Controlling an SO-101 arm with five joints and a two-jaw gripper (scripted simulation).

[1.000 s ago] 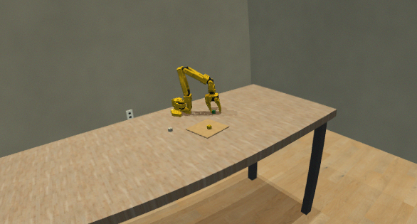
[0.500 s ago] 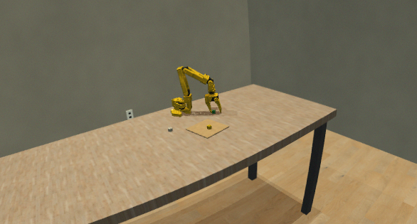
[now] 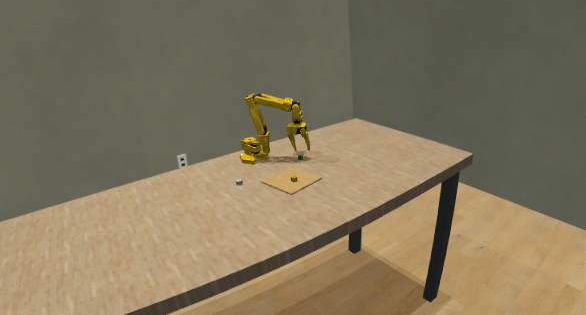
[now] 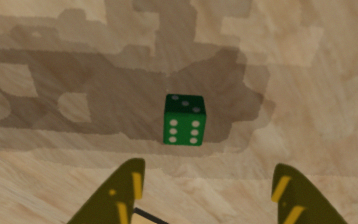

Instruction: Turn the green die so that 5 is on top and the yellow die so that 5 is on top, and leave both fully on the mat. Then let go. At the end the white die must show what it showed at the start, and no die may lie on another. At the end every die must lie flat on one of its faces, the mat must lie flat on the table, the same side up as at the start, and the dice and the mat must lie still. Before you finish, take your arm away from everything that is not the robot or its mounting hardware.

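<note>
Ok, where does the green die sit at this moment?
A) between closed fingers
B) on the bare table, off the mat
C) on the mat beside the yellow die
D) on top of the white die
B: the green die rests on wood ahead of the open gripper, away from the mat.

Green die (image 4: pixel 184 120) off the mat (image 3: pixel 280 183) (six up); yellow die (image 3: pixel 294 178) on it.
</note>
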